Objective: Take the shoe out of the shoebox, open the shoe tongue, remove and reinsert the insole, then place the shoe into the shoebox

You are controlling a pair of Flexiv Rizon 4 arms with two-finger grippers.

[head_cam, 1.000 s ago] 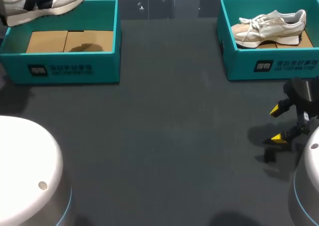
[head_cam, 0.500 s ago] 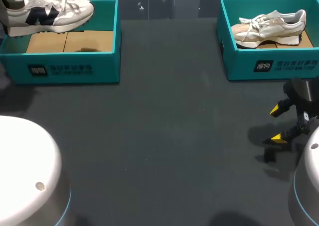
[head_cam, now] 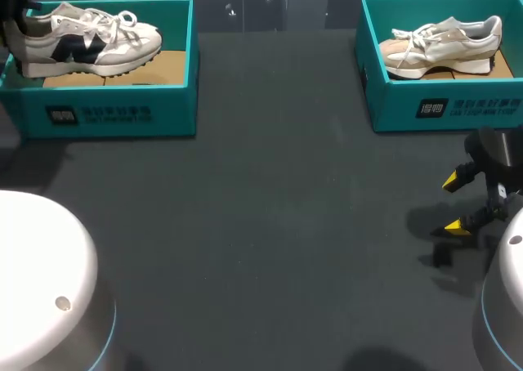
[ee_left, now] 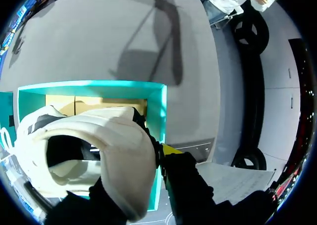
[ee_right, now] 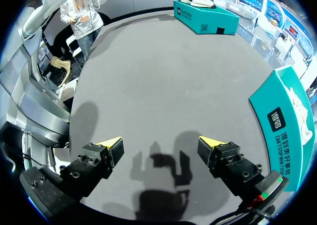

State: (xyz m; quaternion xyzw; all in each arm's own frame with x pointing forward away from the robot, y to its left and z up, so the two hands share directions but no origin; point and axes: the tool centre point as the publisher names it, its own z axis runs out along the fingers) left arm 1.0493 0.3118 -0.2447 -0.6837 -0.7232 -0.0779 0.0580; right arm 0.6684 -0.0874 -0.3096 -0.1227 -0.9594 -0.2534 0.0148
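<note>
As the head view shows, the white shoe is above the left shoebox, and the right hand hangs over the counter. Left wrist view: the left hand pinches the shoe's heel. Right wrist view: the right hand's fingers stand spread.

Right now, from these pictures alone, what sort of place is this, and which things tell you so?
Probably a robot lab or demonstration bench rather than a shop: a dark table carries two teal shoeboxes, each with a sneaker in or above it, and the right gripper with yellow tips hangs open over the table.
</note>
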